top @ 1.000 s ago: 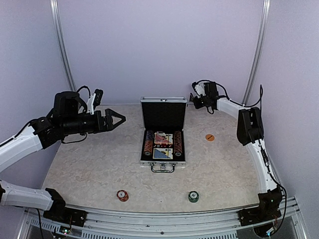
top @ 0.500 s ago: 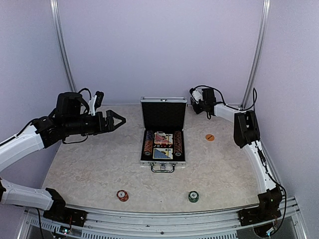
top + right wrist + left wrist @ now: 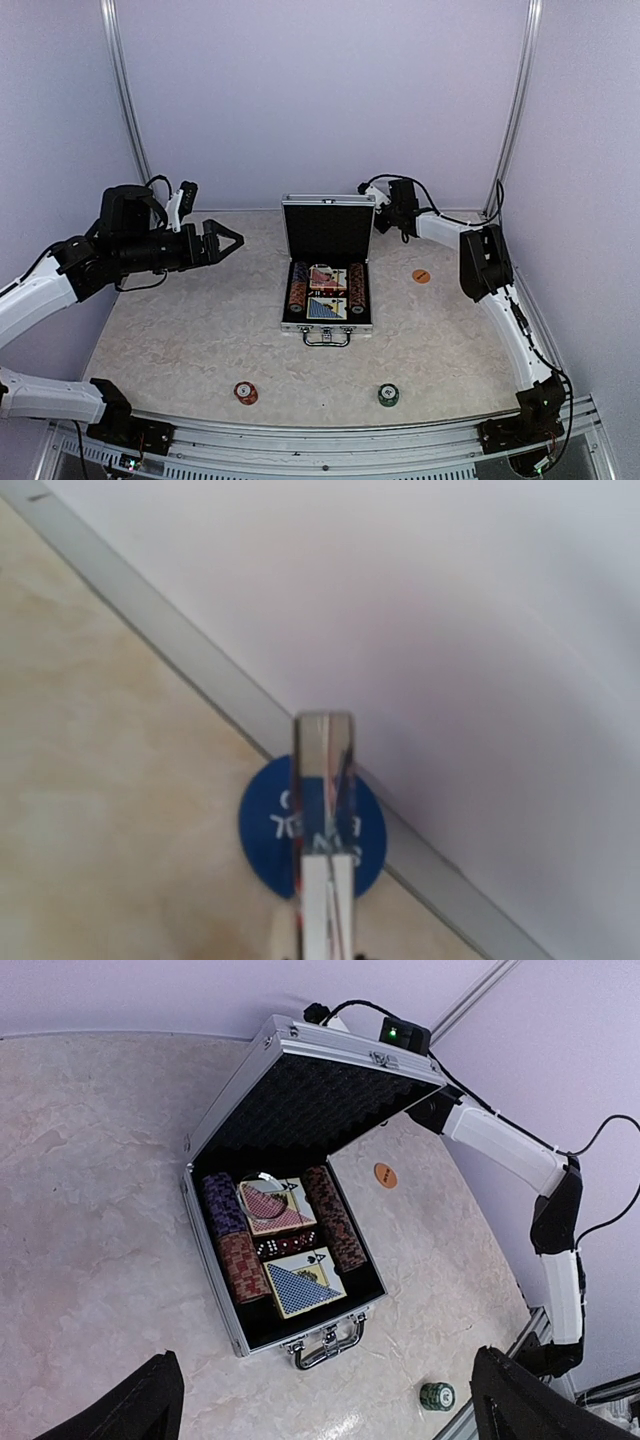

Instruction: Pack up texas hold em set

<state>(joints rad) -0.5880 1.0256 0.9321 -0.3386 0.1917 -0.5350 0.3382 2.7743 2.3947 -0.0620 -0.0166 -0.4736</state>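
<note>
A beige marbled bench [image 3: 180, 330] carries the scene. Pale lilac walls [image 3: 320, 100] rise behind the bench and along both its sides, with a silver post [image 3: 122, 90] at each rear corner. A ribbed metal rail [image 3: 330, 440] runs along its near edge. The light is soft and even.

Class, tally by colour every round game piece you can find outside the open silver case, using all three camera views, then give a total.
Orange flat round disc: 1
Red round chip stack: 1
Green round chip stack: 1
Blue round disc with white lettering: 1
Total: 4
</note>
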